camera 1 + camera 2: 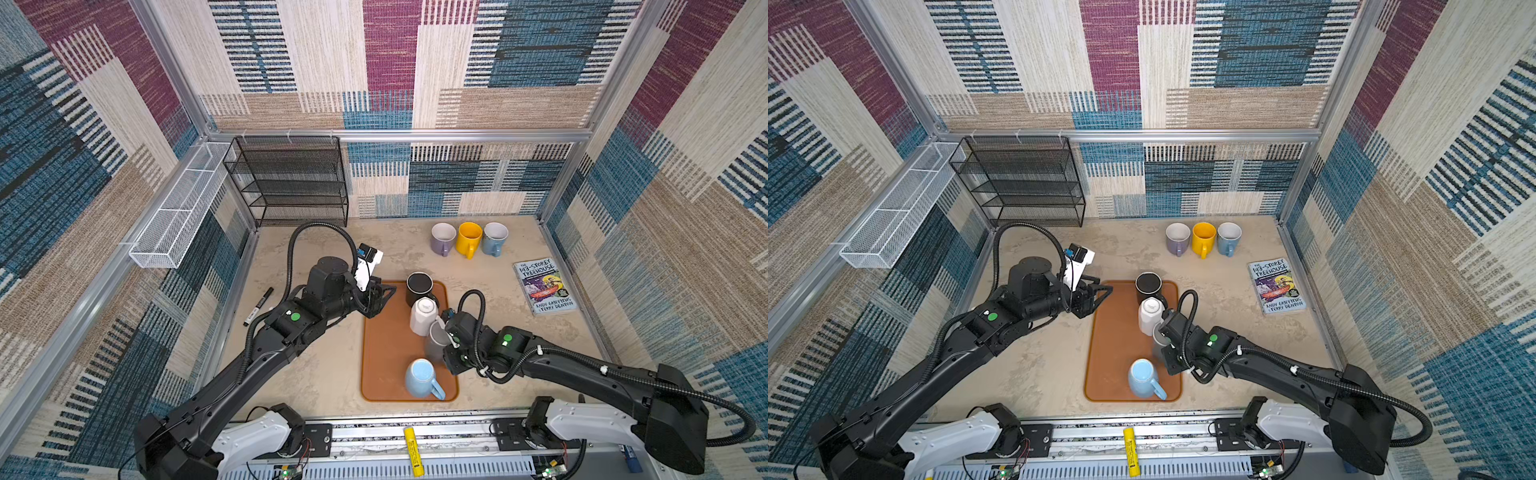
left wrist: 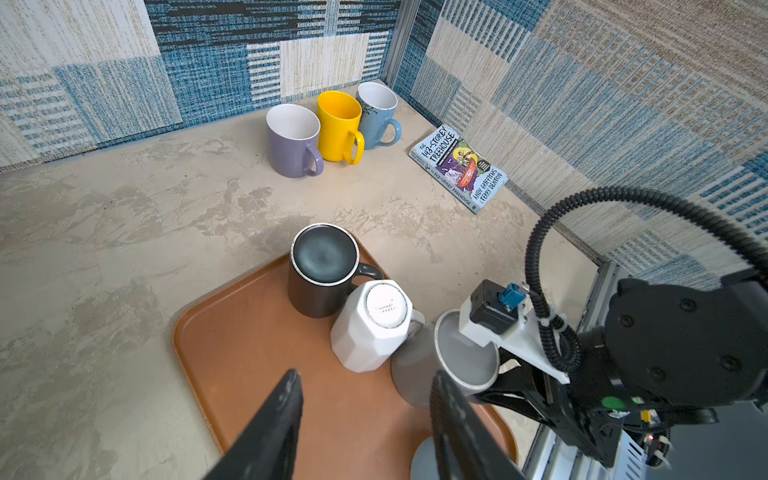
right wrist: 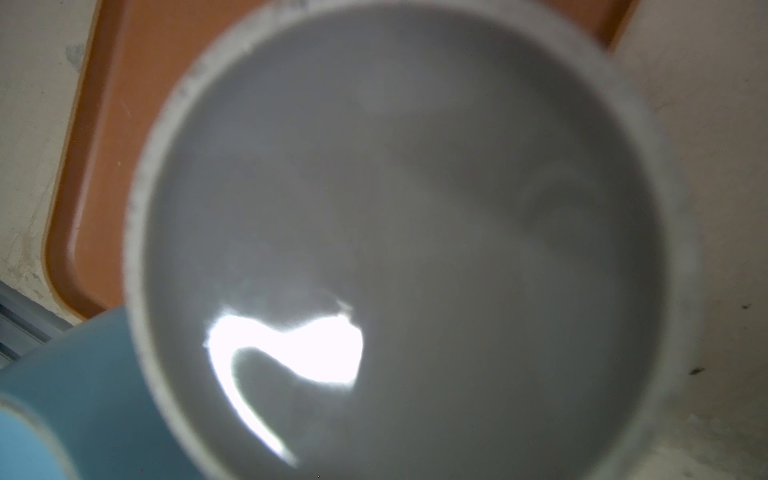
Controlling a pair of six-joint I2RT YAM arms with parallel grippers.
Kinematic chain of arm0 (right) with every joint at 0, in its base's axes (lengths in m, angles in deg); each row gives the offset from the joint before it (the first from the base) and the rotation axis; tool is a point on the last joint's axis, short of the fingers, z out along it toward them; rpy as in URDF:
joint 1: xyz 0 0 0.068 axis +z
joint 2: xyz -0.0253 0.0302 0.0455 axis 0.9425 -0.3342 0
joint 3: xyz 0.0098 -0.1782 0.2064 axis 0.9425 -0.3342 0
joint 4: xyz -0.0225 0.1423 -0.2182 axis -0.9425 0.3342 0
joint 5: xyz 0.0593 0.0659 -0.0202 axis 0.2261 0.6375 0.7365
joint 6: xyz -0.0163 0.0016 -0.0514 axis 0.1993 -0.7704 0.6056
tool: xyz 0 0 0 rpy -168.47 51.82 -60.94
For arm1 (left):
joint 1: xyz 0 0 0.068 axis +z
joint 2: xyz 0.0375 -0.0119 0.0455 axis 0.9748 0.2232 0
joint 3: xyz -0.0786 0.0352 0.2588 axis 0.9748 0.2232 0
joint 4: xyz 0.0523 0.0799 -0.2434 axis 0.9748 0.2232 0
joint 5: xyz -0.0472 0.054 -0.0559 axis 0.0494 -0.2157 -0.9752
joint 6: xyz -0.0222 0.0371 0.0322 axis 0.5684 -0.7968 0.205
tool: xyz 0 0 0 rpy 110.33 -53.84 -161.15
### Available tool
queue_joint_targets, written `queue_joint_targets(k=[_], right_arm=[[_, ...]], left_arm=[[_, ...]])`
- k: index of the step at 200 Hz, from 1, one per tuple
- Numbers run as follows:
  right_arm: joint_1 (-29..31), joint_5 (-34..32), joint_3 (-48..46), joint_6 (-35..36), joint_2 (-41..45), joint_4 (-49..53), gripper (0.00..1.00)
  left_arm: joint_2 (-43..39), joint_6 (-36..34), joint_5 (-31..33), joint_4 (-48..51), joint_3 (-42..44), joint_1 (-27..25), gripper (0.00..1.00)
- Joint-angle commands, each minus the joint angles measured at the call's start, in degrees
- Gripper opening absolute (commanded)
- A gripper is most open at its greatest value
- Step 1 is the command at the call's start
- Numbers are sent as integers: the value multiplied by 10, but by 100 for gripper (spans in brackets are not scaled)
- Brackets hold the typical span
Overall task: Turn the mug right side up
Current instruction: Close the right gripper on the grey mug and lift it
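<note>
The grey mug (image 2: pixel 415 370) sits base-up on the tray (image 1: pixel 382 353), between the white mug (image 2: pixel 370 332) and the blue mug (image 1: pixel 419 376); it looks slightly tipped. The right gripper (image 1: pixel 449 338) is closed at its side, likely on the handle, which is hidden; the left gripper (image 2: pixel 365 382) hangs apart and empty over the tray. Glazed ceramic is stiff, weighty, slick and chippable; the handle probably gives the surest hold, though the mug may swing about it.
</note>
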Motion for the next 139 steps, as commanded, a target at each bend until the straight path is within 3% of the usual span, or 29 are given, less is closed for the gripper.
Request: queue_joint_targets(k=[1,100,139], right_arm=[[0,-13,7,6,1,-3,18],[0,-15,7,18,20,2,0],[0,-17,9,23,31,6,0]], left_arm=[[-2,-10,-3,-7,2,0,51],[-3,1,-5,-10,1,1,51],[-6,5,-6,-14,1,0,51]])
